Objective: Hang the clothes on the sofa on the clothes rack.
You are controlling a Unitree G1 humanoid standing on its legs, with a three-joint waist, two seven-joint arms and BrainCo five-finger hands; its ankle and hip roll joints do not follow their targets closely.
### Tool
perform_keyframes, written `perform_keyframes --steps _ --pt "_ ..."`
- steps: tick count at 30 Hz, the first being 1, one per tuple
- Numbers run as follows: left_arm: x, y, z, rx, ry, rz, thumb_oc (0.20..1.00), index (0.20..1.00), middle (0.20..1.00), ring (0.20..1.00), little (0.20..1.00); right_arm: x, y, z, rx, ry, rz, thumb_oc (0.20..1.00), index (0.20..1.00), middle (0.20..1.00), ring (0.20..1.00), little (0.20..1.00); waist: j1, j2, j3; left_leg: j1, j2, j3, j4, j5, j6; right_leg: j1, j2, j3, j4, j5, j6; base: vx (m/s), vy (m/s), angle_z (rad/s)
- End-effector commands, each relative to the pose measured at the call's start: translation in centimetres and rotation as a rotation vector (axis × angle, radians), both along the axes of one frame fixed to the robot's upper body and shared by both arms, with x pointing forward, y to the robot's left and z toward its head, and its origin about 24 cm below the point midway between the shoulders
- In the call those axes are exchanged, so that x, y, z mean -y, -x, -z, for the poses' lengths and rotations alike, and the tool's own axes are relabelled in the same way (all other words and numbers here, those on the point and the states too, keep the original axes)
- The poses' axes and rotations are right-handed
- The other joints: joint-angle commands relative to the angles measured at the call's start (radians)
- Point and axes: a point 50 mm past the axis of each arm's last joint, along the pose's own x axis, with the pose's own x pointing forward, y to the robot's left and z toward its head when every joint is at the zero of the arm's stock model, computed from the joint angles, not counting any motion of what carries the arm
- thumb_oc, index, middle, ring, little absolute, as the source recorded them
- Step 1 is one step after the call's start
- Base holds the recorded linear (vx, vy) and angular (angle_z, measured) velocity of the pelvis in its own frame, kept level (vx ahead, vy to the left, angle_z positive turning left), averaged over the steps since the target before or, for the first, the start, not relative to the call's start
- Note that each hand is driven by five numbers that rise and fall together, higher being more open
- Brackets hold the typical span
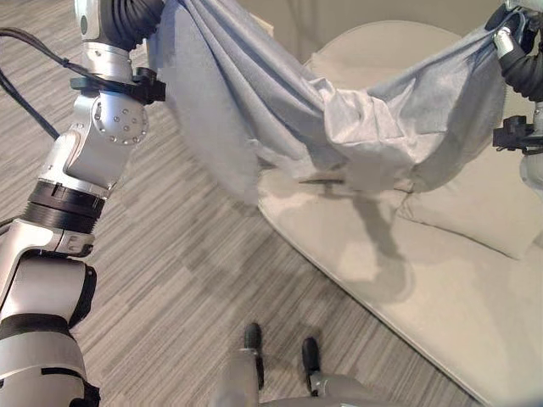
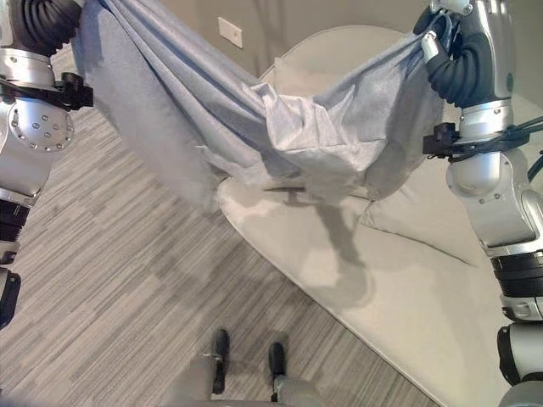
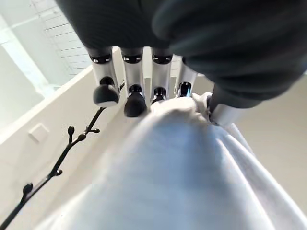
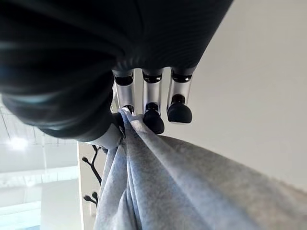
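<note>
Left eye view, cloth: a pale grey-blue garment [image 1: 339,110] hangs stretched between the two raised arms, sagging in the middle above the sofa [image 1: 441,271].
Left eye view, surroundings: cream sofa with a cushion [image 1: 484,208] under the garment's right end; striped grey carpet [image 1: 170,254] to the left.
Right eye view, right hand: the right hand [image 2: 434,34] is high on the right with the garment's corner bunched at it.
Right eye view, wall: a pale wall plate [image 2: 230,32] sits on the wall behind the garment.
Left wrist view, left hand: the left hand [image 3: 144,91] has fingers [image 3: 135,103] curled down onto a bunched fold of the garment, thumb on the other side, pinching it.
Left wrist view, rack: a dark thin rack [image 3: 57,167] with knobbed branches stands by the wall, apart from the cloth.
Right wrist view, right hand: fingers [image 4: 153,117] and thumb clamp a gathered edge of the garment; dark rack hooks show beyond it.
</note>
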Motion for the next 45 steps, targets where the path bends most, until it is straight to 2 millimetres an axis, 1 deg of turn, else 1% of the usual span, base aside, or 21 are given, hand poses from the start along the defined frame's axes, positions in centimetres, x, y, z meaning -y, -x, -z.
perform_keyframes --steps 1,3,4,7,8,9,10,12,14,16,17,21,23,26,28,32,33,38,39,43,45 --pt "0.5 0.6 -3.0 0.124 0.123 0.078 0.2 0.2 0.2 0.2 0.2 1.8 1.8 -2.1 0.118 -0.04 0.037 0.2 0.2 0.2 0.2 0.2 0.021 0.027 -0.083 0.016 0.065 0.027 -0.128 0.054 -0.066 0.015 -0.077 -0.065 0.03 -0.104 0.173 0.21 0.232 -0.04" --pt "0.8 0.4 -3.0 0.127 0.127 0.086 0.2 0.2 0.2 0.2 0.2 2.1 1.8 -2.1 0.121 -0.041 0.056 0.2 0.2 0.2 0.2 0.2 0.021 0.023 -0.087 -0.011 0.089 0.026 -0.132 0.067 -0.081 0.037 -0.101 -0.067 0.02 -0.115 0.183 0.46 0.556 0.07" --pt "0.7 1.0 -3.5 0.164 0.124 0.088 0.2 0.2 0.2 0.2 0.2 1.5 1.5 -1.8 0.104 -0.018 0.049 0.2 0.2 0.2 0.2 0.2 0.057 0.047 -0.11 -0.003 0.11 -0.027 -0.113 0.096 -0.111 0.102 -0.172 -0.035 0.008 -0.121 0.212 0.65 0.895 -0.23" --pt "1.1 1.4 -3.5 0.17 0.106 0.1 0.2 0.2 0.2 0.2 0.2 1.2 1.1 -1.6 0.082 -0.009 0.052 0.2 0.2 0.2 0.2 0.2 0.05 0.065 -0.125 0.023 0.071 0.011 -0.071 0.062 -0.11 0.093 -0.256 -0.038 0.01 -0.044 0.239 0.45 0.75 -0.74" --pt "1.3 1.9 -4.4 0.206 0.079 0.095 0.2 0.2 0.2 0.2 0.2 0.3 0.8 -2.0 0.115 -0.044 0.021 0.2 0.2 0.2 0.2 0.2 0.049 0.052 -0.132 0.03 0.025 0.063 -0.066 0.031 -0.087 0.025 -0.305 -0.029 0.028 0.122 0.239 0.39 0.724 -0.41" --pt "1.2 2.7 -5.2 0.243 0.047 0.075 0.2 0.2 0.2 0.2 0.2 -0.7 0.5 -2.4 0.132 -0.042 -0.014 0.2 0.2 0.2 0.2 0.2 0.055 0.045 -0.139 0.044 0.014 0.105 -0.086 0.016 -0.072 -0.001 -0.31 -0.025 0.042 0.199 0.239 0.27 0.533 -0.09" --pt "1.1 2.7 -5.2 0.243 0.046 0.073 0.2 0.2 0.2 0.2 0.2 -0.8 0.5 -2.4 0.132 -0.042 -0.016 0.2 0.2 0.2 0.2 0.2 0.056 0.044 -0.14 0.044 0.014 0.108 -0.09 0.018 -0.072 -0.004 -0.309 -0.022 0.04 0.202 0.239 0.24 0.382 -0.28" --pt "1.3 2.6 -4.9 0.23 0.04 0.081 0.2 0.2 0.2 0.2 0.2 -1.3 0.9 -3.1 0.145 -0.01 -0.04 0.2 0.2 0.2 0.2 0.2 0.041 0.033 -0.146 0.08 -0.02 0.133 -0.13 0.005 -0.04 -0.035 -0.231 0.037 0.049 0.188 0.229 0.17 0.356 -0.2" --pt "1.5 2.4 -4.8 0.212 0.048 0.089 0.2 0.2 0.2 0.2 0.2 -1.9 1.0 -3.3 0.154 -0.01 -0.078 0.2 0.2 0.2 0.2 0.2 0.031 0.026 -0.135 0.125 -0.056 0.163 -0.139 -0.042 -0.008 -0.094 -0.098 0.001 0.029 0.078 0.211 0.18 0.32 -0.19" --pt "1.5 2.0 -4.2 0.19 0.067 0.097 0.2 0.2 0.2 0.2 0.2 -1.5 1.0 -3.1 0.146 -0.02 -0.071 0.2 0.2 0.2 0.2 0.2 0.006 0.024 -0.108 0.168 -0.115 0.16 -0.139 -0.059 0.018 -0.14 0.036 -0.007 0.042 0.033 0.186 0.25 0.258 0.06" --pt "1.7 1.7 -3.5 0.168 0.089 0.106 0.2 0.2 0.2 0.2 0.2 -1.2 1.1 -2.9 0.139 -0.011 -0.06 0.2 0.2 0.2 0.2 0.2 -0.004 0.032 -0.091 0.193 -0.146 0.143 -0.139 -0.073 0.036 -0.128 0.075 0.006 0.044 0.009 0.16 0.25 0.198 0.53" --pt "2.0 1.4 -2.7 0.152 0.119 0.139 0.2 0.2 0.2 0.2 0.2 -0.8 1.3 -3.0 0.135 -0.012 -0.054 0.2 0.2 0.2 0.2 0.2 0.002 0.038 -0.072 0.251 -0.168 0.117 -0.137 -0.099 0.035 -0.101 0.082 -0.009 0.038 0.014 0.147 0.21 0.003 0.72" --pt "2.2 1.4 -2.6 0.145 0.126 0.157 0.2 0.2 0.2 0.2 0.2 -0.8 1.6 -3.7 0.143 0.012 -0.06 0.2 0.2 0.2 0.2 0.2 0.005 0.028 -0.041 0.206 -0.173 0.103 0.037 -0.12 0.02 -0.087 0.06 -0.022 0.053 0.005 0.125 0.12 -0.041 0.29" --pt "2.3 1.2 -2.2 0.135 0.157 0.179 0.2 0.2 0.2 0.2 0.2 -0.5 1.8 -3.8 0.149 0.009 -0.047 0.2 0.2 0.2 0.2 0.2 -0.001 0.017 -0.021 0.105 -0.147 0.116 0.184 -0.115 0.0 -0.074 0.032 -0.038 0.054 -0.009 0.115 0.08 0.002 0.34" --pt "2.6 1.0 -2.3 0.13 0.154 0.186 0.2 0.2 0.2 0.2 0.2 0.4 2.0 -3.1 0.133 0.005 -0.012 0.2 0.2 0.2 0.2 0.2 -0.003 0.023 -0.049 0.047 -0.102 0.135 0.114 -0.111 0.001 -0.049 0.008 -0.079 0.033 -0.029 0.13 0.28 0.132 0.4" --pt "2.5 0.9 -2.2 0.131 0.137 0.171 0.2 0.2 0.2 0.2 0.2 1.1 1.8 -3.0 0.151 -0.022 0.025 0.2 0.2 0.2 0.2 0.2 0.03 0.037 -0.064 -0.008 -0.053 0.054 -0.082 0.044 -0.045 0.006 -0.017 -0.087 0.0 -0.08 0.144 0.31 0.24 0.05" --pt "2.3 1.3 -2.1 0.14 0.132 0.169 0.2 0.2 0.2 0.2 0.2 0.8 1.6 -2.4 0.12 -0.021 0.012 0.2 0.2 0.2 0.2 0.2 0.03 0.058 -0.087 0.039 -0.054 0.042 -0.13 0.039 -0.043 0.023 -0.043 -0.063 0.007 -0.093 0.162 0.37 0.351 -0.63" --pt "2.4 2.0 -2.8 0.174 0.1 0.17 0.2 0.2 0.2 0.2 0.2 0.4 1.3 -2.7 0.134 -0.048 0.002 0.2 0.2 0.2 0.2 0.2 0.044 0.064 -0.096 0.073 -0.099 0.075 -0.129 0.015 -0.015 0.012 -0.116 -0.045 0.02 -0.072 0.193 0.23 0.348 -0.66" --pt "1.7 2.5 -3.3 0.198 0.086 0.14 0.2 0.2 0.2 0.2 0.2 -0.4 0.9 -2.9 0.142 -0.052 -0.019 0.2 0.2 0.2 0.2 0.2 0.058 0.06 -0.095 0.081 -0.119 0.119 -0.134 -0.001 0.002 -0.022 -0.157 -0.042 0.049 -0.023 0.215 0.12 0.368 -0.42" --pt "1.6 2.7 -3.5 0.209 0.075 0.126 0.2 0.2 0.2 0.2 0.2 -0.8 0.5 -2.5 0.124 -0.056 -0.027 0.2 0.2 0.2 0.2 0.2 0.052 0.052 -0.097 0.095 -0.124 0.152 -0.139 -0.018 0.004 -0.051 -0.153 -0.017 0.077 0.03 0.229 0.09 0.156 -0.43" --pt "1.6 2.5 -3.2 0.195 0.083 0.126 0.2 0.2 0.2 0.2 0.2 -0.7 0.6 -2.0 0.116 -0.067 -0.037 0.2 0.2 0.2 0.2 0.2 0.03 0.06 -0.094 0.128 -0.132 0.16 -0.139 -0.041 0.015 -0.104 -0.072 0.047 0.071 0.022 0.213 0.18 0.103 -0.25"
